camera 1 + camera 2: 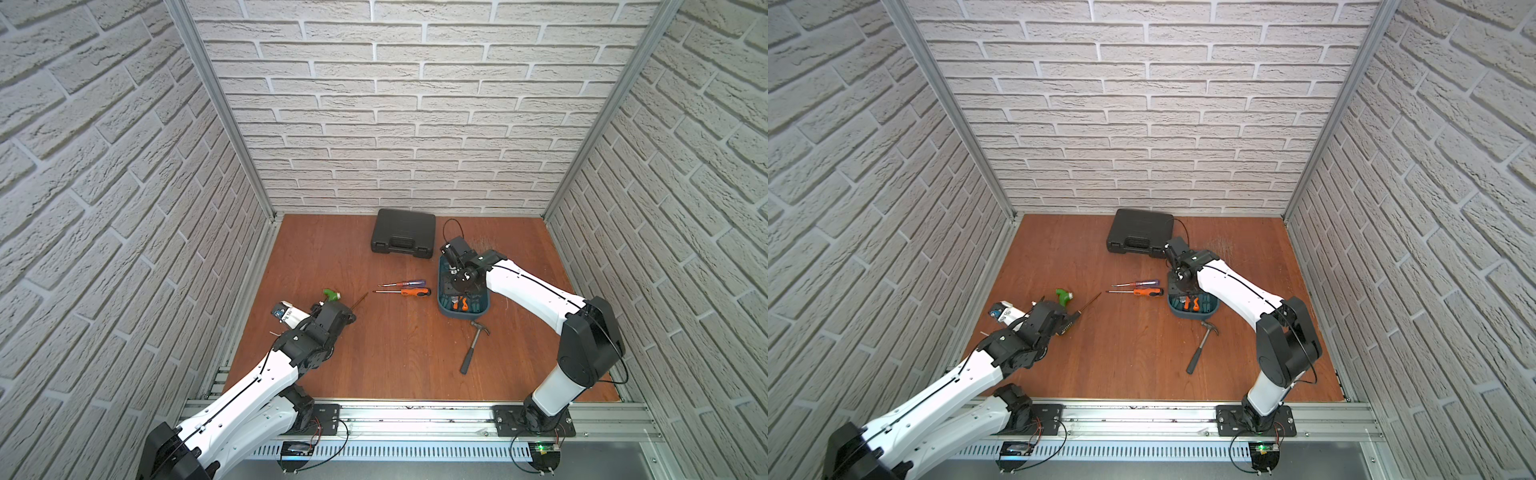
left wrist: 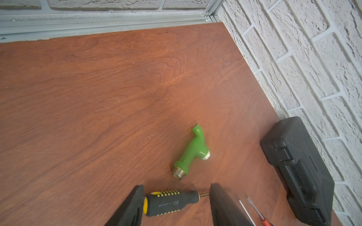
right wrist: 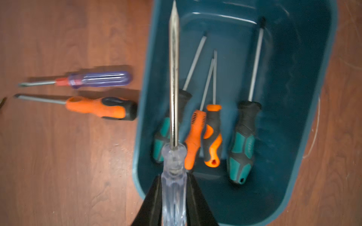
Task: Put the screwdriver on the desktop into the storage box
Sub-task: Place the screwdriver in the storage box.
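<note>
My right hand [image 3: 174, 182] grips a clear screwdriver [image 3: 173, 156] tight over the blue box [image 3: 313, 58] at 3 o'clock on the desk [image 1: 395, 353]. My left hand [image 2: 176, 187] is half open above a black screwdriver [image 2: 172, 203] lying at 9 o'clock.

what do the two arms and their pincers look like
Both the left arm and right arm have smooth white shells, bulky black joints and a thin black cable along the top. The left pincer and right pincer have flat black wedge-shaped fingers.
</note>
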You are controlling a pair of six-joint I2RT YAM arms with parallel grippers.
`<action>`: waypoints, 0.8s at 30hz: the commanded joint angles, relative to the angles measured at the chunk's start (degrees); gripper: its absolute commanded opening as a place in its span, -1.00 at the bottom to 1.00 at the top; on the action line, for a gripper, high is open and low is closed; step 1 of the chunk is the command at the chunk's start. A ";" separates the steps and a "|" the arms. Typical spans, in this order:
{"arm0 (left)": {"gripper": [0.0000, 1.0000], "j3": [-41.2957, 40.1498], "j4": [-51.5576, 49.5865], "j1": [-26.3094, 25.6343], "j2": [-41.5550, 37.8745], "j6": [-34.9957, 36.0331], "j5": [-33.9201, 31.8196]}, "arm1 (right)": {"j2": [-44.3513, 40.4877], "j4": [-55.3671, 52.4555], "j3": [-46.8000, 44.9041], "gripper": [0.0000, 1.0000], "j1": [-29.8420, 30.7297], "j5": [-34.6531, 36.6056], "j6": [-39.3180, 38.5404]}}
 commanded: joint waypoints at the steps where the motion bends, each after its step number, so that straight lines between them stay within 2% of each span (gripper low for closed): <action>1: 0.16 1.01 -0.60 0.42 -0.16 0.79 -0.89 | -0.43 -0.23 0.42 -0.95 -0.87 -0.30 5.92; 15: 0.16 1.03 -0.63 0.44 0.20 0.40 -0.57 | 8.48 3.09 1.22 -0.92 -3.27 -5.37 7.90; 24: 0.16 1.63 -1.27 0.54 0.90 0.53 -0.70 | 10.94 2.26 1.49 -0.43 -3.52 -4.09 5.93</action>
